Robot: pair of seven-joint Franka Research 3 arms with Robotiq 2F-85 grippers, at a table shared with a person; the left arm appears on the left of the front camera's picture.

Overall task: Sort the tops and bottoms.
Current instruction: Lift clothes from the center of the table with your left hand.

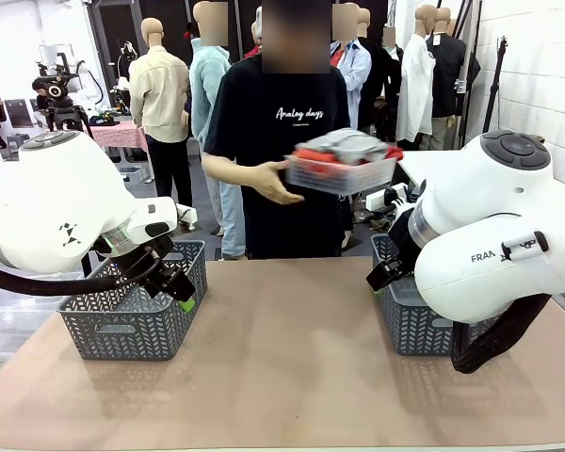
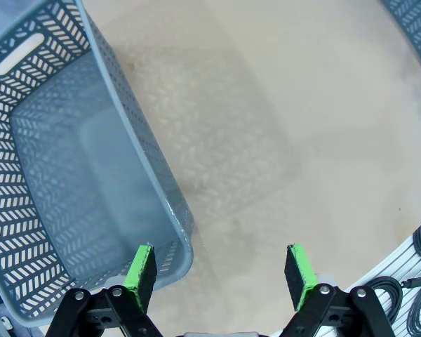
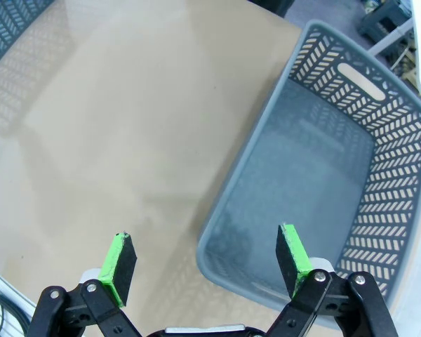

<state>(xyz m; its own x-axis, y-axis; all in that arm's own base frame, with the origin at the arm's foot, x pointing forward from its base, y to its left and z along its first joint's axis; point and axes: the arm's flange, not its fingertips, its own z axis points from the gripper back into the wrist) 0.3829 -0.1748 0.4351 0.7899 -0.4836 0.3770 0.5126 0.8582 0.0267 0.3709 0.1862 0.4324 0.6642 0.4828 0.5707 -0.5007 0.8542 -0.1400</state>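
Clothes (image 1: 344,147) heaped in the person's tray (image 1: 339,177), held above the worktop's (image 1: 282,358) far edge, right of centre: nearer the right gripper (image 3: 205,261). Both it and the left gripper (image 2: 221,270) stand wide, empty.

9 o'clock basket (image 1: 132,320), 3 o'clock basket (image 1: 410,325) grey, herringbone cutouts. Bench (image 1: 282,363) tan. Left claw (image 2: 219,270), right claw (image 3: 205,260) black, pads (image 2: 140,270) green. Tops (image 1: 347,146) red-orange, grey. Tee (image 1: 264,151) black, white script.

Apparently a robotics lab: a white left arm (image 1: 47,202) and right arm (image 1: 490,240) stand at a tan counter (image 1: 282,367) carrying two grey baskets (image 1: 132,325), a painted block wall (image 1: 537,56) behind.
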